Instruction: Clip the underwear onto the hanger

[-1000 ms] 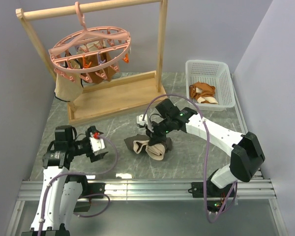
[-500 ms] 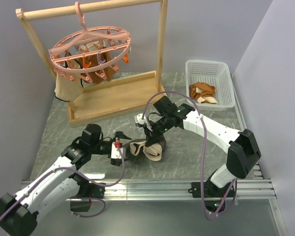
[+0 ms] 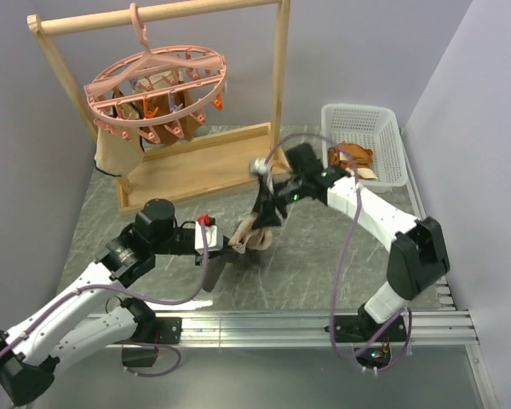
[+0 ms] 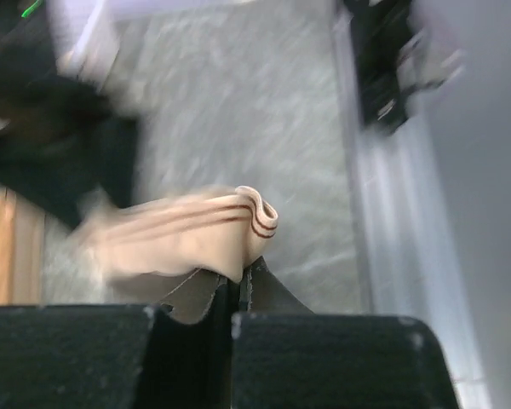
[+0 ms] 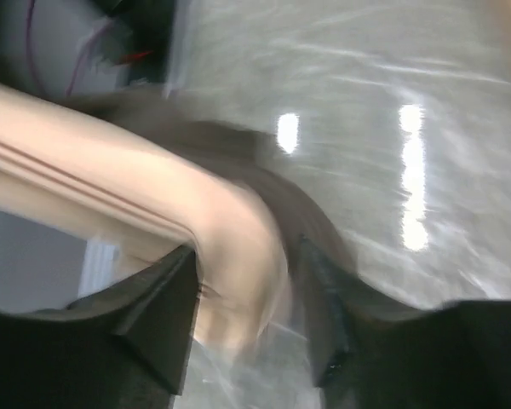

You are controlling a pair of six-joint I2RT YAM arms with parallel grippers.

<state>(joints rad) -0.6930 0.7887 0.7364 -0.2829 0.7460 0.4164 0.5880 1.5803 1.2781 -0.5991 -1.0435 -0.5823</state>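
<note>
You've the left gripper [image 3: 229, 249] clamped on dark brown-grey briefs [image 3: 257, 240], right gripper [image 3: 269, 210] opening to let go of them; clipping to far-left salmon-pink round hanger [image 3: 157, 89] remains.

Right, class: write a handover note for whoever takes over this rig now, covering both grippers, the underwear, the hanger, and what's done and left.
Left gripper: shut on the underwear at its beige waistband.
Right gripper: opening, letting go of the same garment above the table.
The hanger hangs on the wooden rack, away from both arms.
Done: underwear gripped by the left gripper.
Left: carry it to the hanger and clip it on.
</note>
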